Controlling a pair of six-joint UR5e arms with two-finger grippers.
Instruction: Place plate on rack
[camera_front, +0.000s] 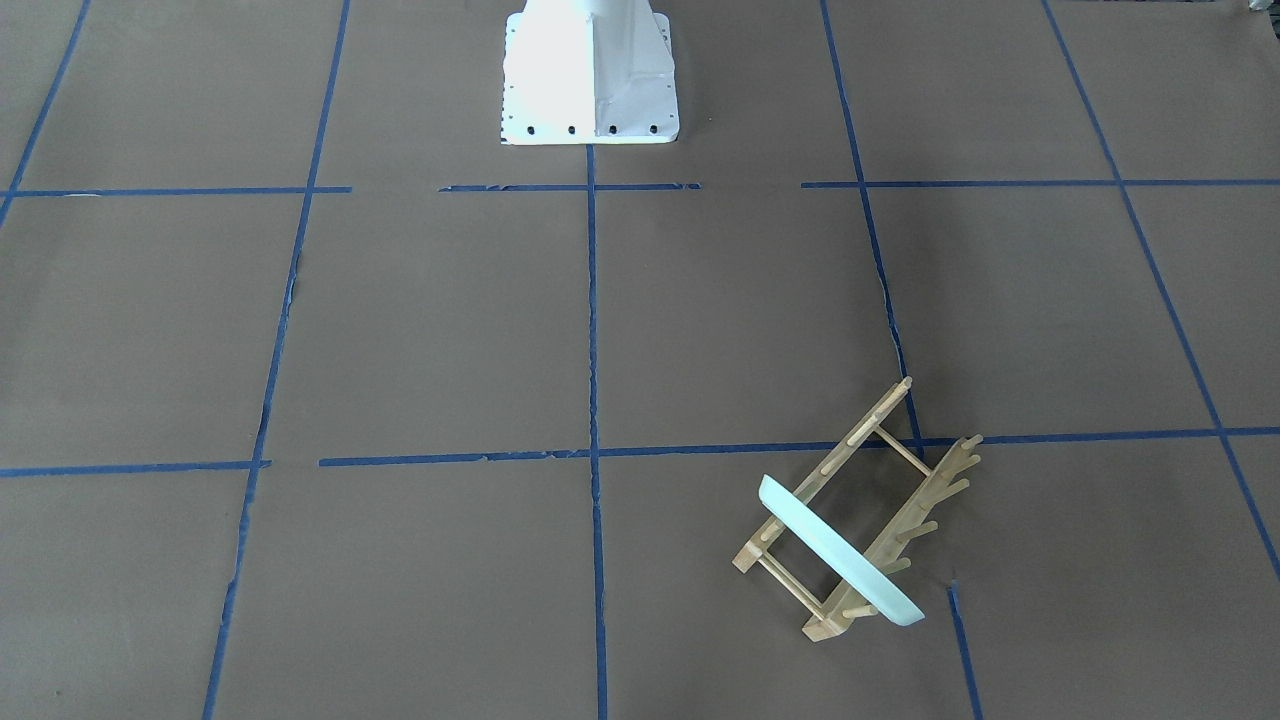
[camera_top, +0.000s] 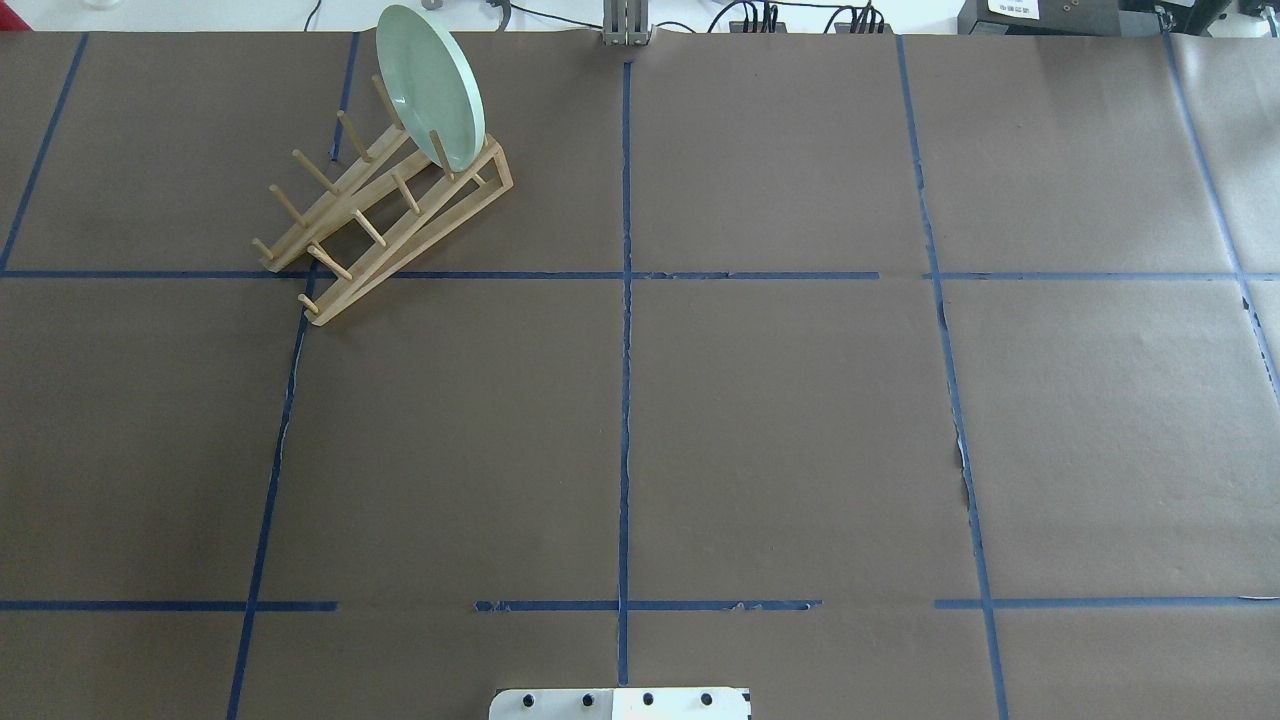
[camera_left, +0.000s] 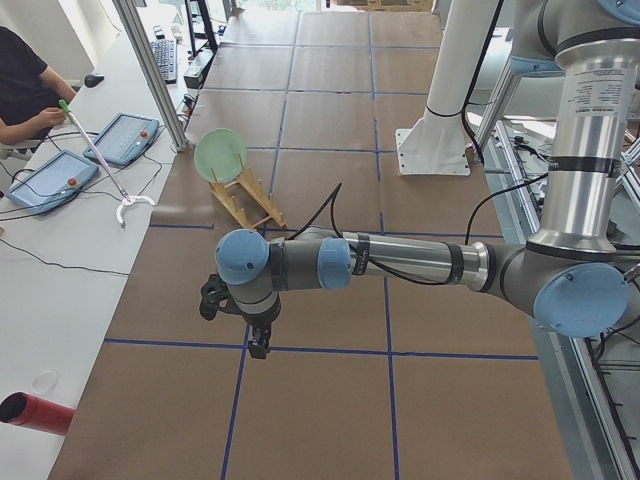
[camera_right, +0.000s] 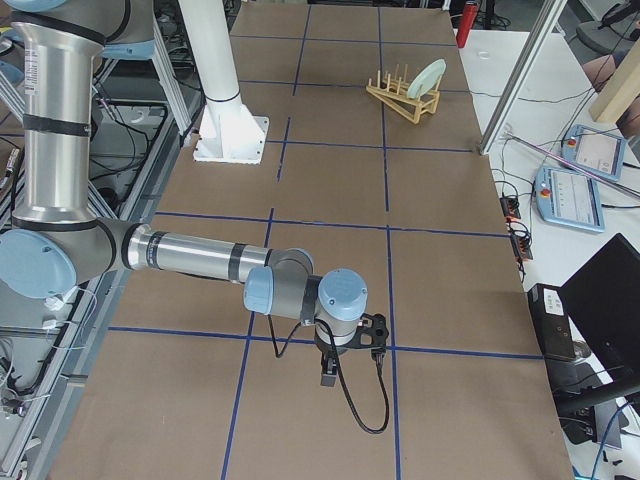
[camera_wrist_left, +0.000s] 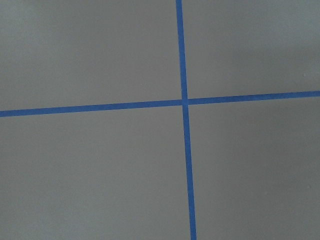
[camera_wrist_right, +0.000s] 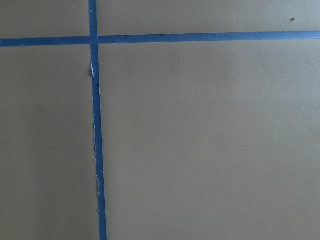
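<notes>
On the left of the overhead view, toward 10 o'clock from the table's (camera_top: 780, 430) middle, we see the rack (camera_top: 350, 285) lying at a slant, its rails running from 7 o'clock up to 1 o'clock. The plate (camera_top: 430, 85) stands on edge in the rack at that 1 o'clock end, caught between the last pegs. It is tilted, with its hollow face turned toward 7 o'clock, along the row of free pegs. No arm is near it. In the front-facing view the same pair sits toward 4 o'clock, the plate (camera_front: 838, 552) crossing both rails of the rack (camera_front: 870, 422). The robot's white base (camera_front: 590, 70) is at 12 o'clock there. Both arms are stretched low over the brown paper, well apart from the rack. The left gripper (camera_left: 258, 345) points down over a blue tape line (camera_wrist_left: 184, 100), and the right gripper (camera_right: 328, 375) hangs likewise at the other end of the table. Each shows only in a side view, so we cannot tell how their jaws stand. Both wrist cameras show only paper and crossing tape.
</notes>
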